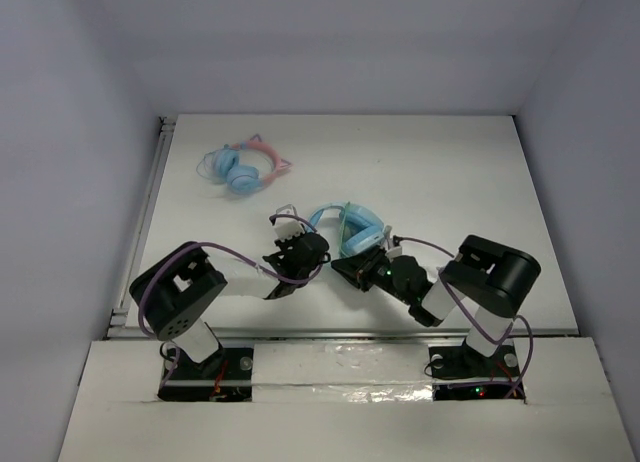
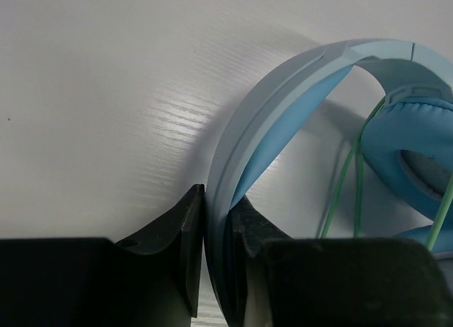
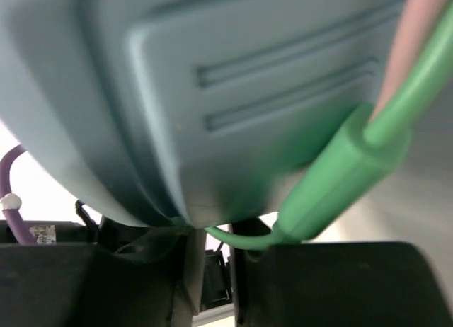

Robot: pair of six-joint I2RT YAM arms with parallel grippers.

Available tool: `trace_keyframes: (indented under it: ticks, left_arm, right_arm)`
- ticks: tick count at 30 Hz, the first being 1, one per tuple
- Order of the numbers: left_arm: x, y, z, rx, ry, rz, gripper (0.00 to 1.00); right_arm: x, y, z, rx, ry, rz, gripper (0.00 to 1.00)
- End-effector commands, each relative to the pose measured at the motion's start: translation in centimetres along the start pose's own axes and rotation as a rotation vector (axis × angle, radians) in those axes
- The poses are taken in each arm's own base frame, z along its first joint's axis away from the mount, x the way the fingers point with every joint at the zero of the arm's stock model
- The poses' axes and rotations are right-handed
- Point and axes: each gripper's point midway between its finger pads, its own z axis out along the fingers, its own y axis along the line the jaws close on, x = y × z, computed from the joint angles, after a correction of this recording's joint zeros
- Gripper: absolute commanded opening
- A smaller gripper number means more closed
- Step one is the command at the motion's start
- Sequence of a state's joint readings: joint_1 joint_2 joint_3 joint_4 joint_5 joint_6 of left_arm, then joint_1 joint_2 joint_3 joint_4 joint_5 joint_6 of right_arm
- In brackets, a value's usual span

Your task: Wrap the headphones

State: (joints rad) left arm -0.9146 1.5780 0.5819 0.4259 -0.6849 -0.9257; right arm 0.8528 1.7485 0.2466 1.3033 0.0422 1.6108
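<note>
The light-blue headphones (image 1: 352, 230) lie mid-table between the two arms. My left gripper (image 1: 298, 244) is shut on their headband (image 2: 283, 93); its jaws (image 2: 218, 256) squeeze the band from both sides. An ear cup (image 2: 414, 150) and strands of the green cable (image 2: 357, 178) lie to the right of the band. My right gripper (image 1: 366, 268) is pressed under the other ear cup (image 3: 212, 93). Its jaws (image 3: 219, 245) are nearly closed, with the thin cable (image 3: 244, 238) across their tips and the thick green plug sleeve (image 3: 340, 178) just right of them.
A smaller blue headphone set with a pink cat-ear band (image 1: 243, 167) lies at the back left. Grey walls enclose the white table (image 1: 450, 172) on three sides. Purple wiring (image 3: 10, 192) hangs from the arm at the left of the right wrist view.
</note>
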Motion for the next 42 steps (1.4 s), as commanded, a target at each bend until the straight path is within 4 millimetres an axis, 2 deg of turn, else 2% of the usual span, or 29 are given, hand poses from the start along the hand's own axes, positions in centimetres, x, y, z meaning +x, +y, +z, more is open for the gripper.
trace_keyframes:
  ticks: [1, 2, 3, 7, 8, 9, 11, 12, 14, 16, 17, 18, 20, 23, 27, 30, 31, 34, 36, 37, 38, 39, 42]
  left_arm:
    - [1.2, -4.3, -2.0, 0.168, 0.077, -0.042, 0.0]
    - [1.3, -4.1, -2.0, 0.163, 0.079, -0.036, 0.0]
    - [1.6, -4.2, -2.2, 0.168, 0.086, -0.029, 0.0]
    - [2.1, -3.7, -2.2, 0.159, 0.096, -0.021, 0.0]
    - [2.6, -3.7, -2.3, 0.161, 0.106, -0.014, 0.0]
    - [2.7, -3.6, -2.3, 0.16, 0.109, -0.013, 0.0]
    - [2.9, -3.3, -2.3, 0.154, 0.113, -0.012, 0.0]
    - [3.1, -3.3, -2.5, 0.156, 0.116, -0.015, 0.0]
    - [2.9, -3.3, -2.6, 0.16, 0.111, -0.025, 0.0]
    - [3.1, -3.5, -2.9, 0.17, 0.113, -0.022, 0.0]
    - [3.1, -3.5, -2.9, 0.167, 0.115, -0.019, 0.0]
    - [3.1, -3.6, -2.8, 0.168, 0.114, -0.02, 0.0]
    - [3.5, -3.7, -3.0, 0.169, 0.122, -0.017, 0.0]
    - [2.9, -3.7, -3.1, 0.164, 0.107, -0.019, 0.0]
    - [1.6, -4.3, -4.0, 0.168, 0.074, 0.013, 0.0]
    - [0.6, -4.7, -4.5, 0.175, 0.06, 0.017, 0.0]
    - [0.4, -5.0, -4.7, 0.184, 0.061, 0.016, 0.0]
    - [0.7, -5.2, -4.7, 0.183, 0.083, 0.042, 0.0]
    - [1.1, -4.7, -4.1, 0.144, 0.079, 0.077, 0.0]
    - [1.6, -4.1, -3.7, 0.122, 0.085, 0.102, 0.0]
    - [1.7, -4.2, -3.5, 0.113, 0.086, 0.109, 0.0]
    - [1.8, -4.2, -3.3, 0.106, 0.083, 0.117, 0.0]
    - [2.2, -4.2, -2.7, 0.098, 0.073, 0.122, 0.0]
  right_arm:
    - [-3.0, 8.9, -0.8, -0.369, -0.148, 0.066, 0.21]
    - [-3.2, 8.5, -0.7, -0.357, -0.162, 0.065, 0.09]
    - [-3.7, 8.2, -0.7, -0.352, -0.186, 0.065, 0.05]
    - [-4.7, 7.3, -0.5, -0.309, -0.249, 0.049, 0.0]
    - [-4.9, 7.2, -0.4, -0.297, -0.26, 0.037, 0.0]
    - [-5.3, 6.2, 0.0, -0.25, -0.285, 0.022, 0.0]
    - [-5.8, 6.6, 0.1, -0.232, -0.318, -0.003, 0.0]
    - [-6.4, 5.0, 0.4, -0.153, -0.353, -0.027, 0.0]
    - [-6.9, 6.1, 0.4, -0.145, -0.383, -0.053, 0.0]
    - [-7.5, 5.7, 0.4, -0.102, -0.422, -0.082, 0.0]
    - [-7.6, 7.2, 0.6, -0.121, -0.434, -0.094, 0.0]
    - [-8.0, 6.2, 0.8, -0.063, -0.452, -0.118, 0.0]
    - [-8.2, 6.3, 1.3, -0.023, -0.463, -0.153, 0.0]
    - [-8.1, 5.6, 2.3, 0.051, -0.469, -0.203, 0.0]
    - [-8.7, 3.6, 2.9, 0.159, -0.491, -0.272, 0.0]
    - [-8.2, 3.7, 2.9, 0.175, -0.473, -0.308, 0.01]
    - [-8.1, 4.2, 3.3, 0.174, -0.468, -0.318, 0.0]
    - [-7.5, 3.8, 3.9, 0.176, -0.429, -0.348, 0.0]
    - [-7.3, 4.8, 4.1, 0.164, -0.421, -0.37, 0.0]
    - [-7.3, 5.2, 4.0, 0.154, -0.42, -0.378, 0.0]
    - [-7.2, 7.1, 3.7, 0.121, -0.424, -0.397, 0.0]
    - [-7.8, 7.0, 3.2, 0.153, -0.448, -0.418, 0.01]
    - [-8.6, 9.4, 1.7, 0.139, -0.498, -0.471, 0.04]
